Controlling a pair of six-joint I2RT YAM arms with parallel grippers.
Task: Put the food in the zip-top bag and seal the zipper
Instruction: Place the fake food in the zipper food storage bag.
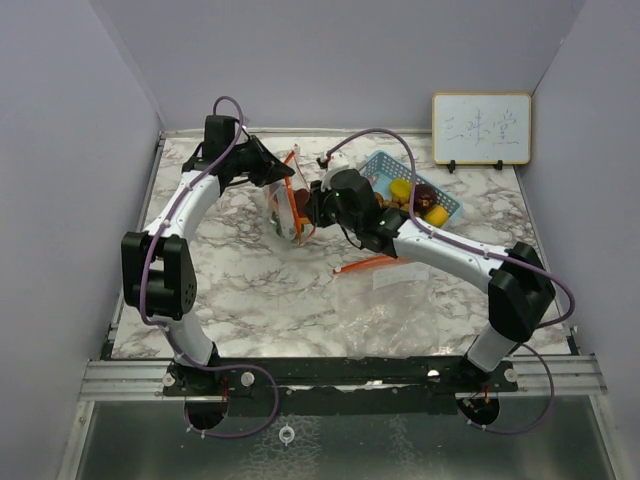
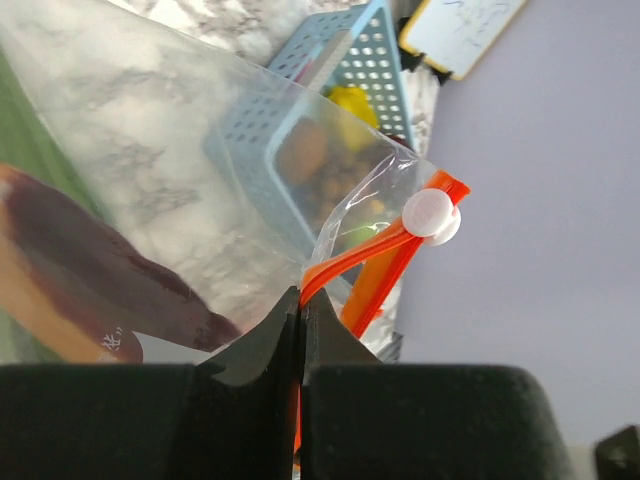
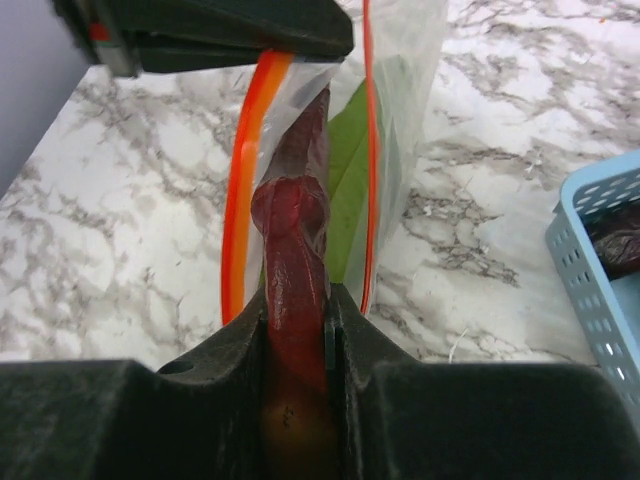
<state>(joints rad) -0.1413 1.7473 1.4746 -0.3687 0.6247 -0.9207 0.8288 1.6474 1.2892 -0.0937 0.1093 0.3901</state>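
My right pincer is pinching a long dark red toy vegetable. The front end of it is inside the mouth of the clear plastic zip-top bag, which hangs just to the left of the blue mesh basket. My left pincer is pressed together on the bag's orange zipper strip, on the side of the bag away from the basket, and it holds the mouth up and open. To do this step well, I think I should push the red vegetable straight down the middle of the gap so it does not catch on the orange strip. I should only let go once it sits deep inside. The left pincer must grip tight, or the mouth may flop shut. A long green leafy toy vegetable lies in the bag beside the red one. The round white slider sits at one end of the strip, so the zipper is not closed yet. The basket holds yellow toy fruit and a dark brown piece, so I judge more trips are needed. A second clear bag lies flat on the marble worktop, on the near side of the basket.
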